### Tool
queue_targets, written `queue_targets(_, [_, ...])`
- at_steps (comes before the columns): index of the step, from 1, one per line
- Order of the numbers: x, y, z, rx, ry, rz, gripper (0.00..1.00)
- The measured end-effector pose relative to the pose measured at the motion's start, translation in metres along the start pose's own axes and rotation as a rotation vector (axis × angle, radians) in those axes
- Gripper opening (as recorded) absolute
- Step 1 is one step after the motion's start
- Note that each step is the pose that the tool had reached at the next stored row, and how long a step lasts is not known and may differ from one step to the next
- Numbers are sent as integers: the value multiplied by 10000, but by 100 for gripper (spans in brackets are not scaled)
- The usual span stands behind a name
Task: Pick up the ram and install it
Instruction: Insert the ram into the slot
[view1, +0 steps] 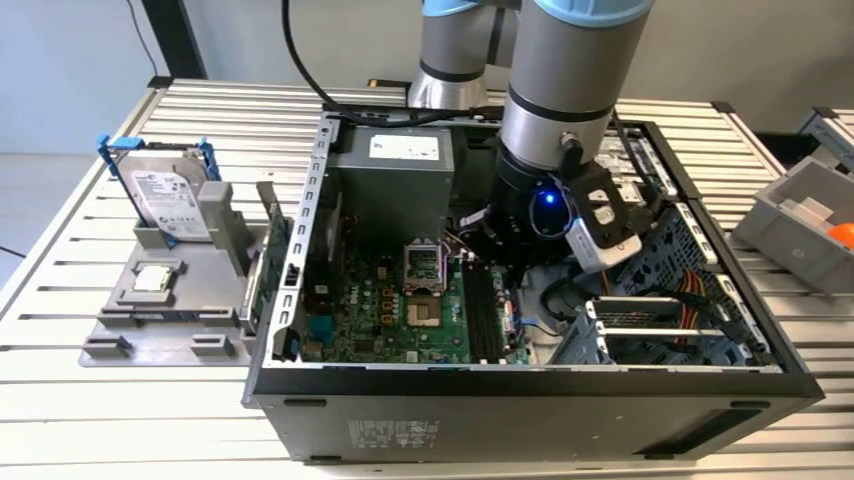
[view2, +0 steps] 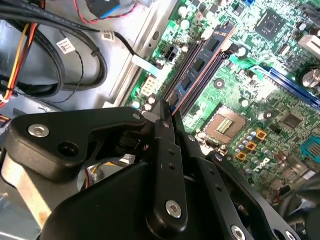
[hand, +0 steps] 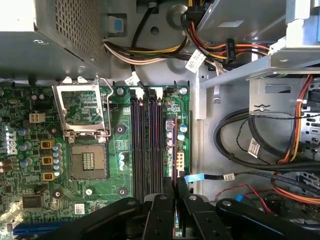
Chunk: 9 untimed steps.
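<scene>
Arm: lowered into the open case (view1: 534, 380), wrist over the slot area beside the motherboard (view1: 387, 320).
Gripper: seen in the exterior view (view1: 497, 262) as a dark head just above the board; in both wrist views its black links fill the foreground, first wrist view (hand: 175, 187), second wrist view (view2: 168, 112).
Fingers: drawn narrow, clamped on the ram; one finger (hand: 183, 192) lies against each face of the stick.
Ram: a thin stick seen edge-on between the fingers, in the first wrist view (hand: 175, 175) and in the second wrist view (view2: 187, 90), where its edge shows copper-toned. It stands on edge, lined up along the memory slots and over the outermost one, on the side away from the socket. Whether it is seated cannot be told.
Memory slots: four long dark slots (hand: 147, 145) side by side; the three nearer the socket lie bare.
Socket: CPU socket (hand: 88, 162) open, its metal frame (hand: 82, 107) raised beside it, near the slots.
Cables: black, red, yellow and orange bundles (hand: 260, 150) lie in the case bay beside the board, apart from the gripper.
Power supply: grey box (view1: 394, 175) in the case's far corner.
Bench: slatted metal bench (view1: 107, 420) carries the case and a grey fixture (view1: 174, 290) on the exterior view's left.
Hard drive: silver, in a blue frame (view1: 167, 195), standing upright in the fixture, well apart from the arm.
Green card: stands on edge (view1: 274, 270) between fixture and case wall.
Bin: grey bin (view1: 801, 215) at the exterior view's right edge.
</scene>
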<state>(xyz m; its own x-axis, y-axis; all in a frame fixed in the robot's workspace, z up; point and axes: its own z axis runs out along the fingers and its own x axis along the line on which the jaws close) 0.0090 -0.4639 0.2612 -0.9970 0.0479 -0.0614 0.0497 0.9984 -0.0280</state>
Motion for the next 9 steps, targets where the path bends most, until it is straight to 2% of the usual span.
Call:
queue_targets(1, [0,7,7,9,14,-4,0])
queue_targets(2, [0,13,10,25,53,-10,0])
queue_targets(5, [2,27,13,107,269,-86,0])
queue_targets(6, [3,32,16,127,323,-113,0])
queue_targets(9, [3,51,64,123,322,-317,0])
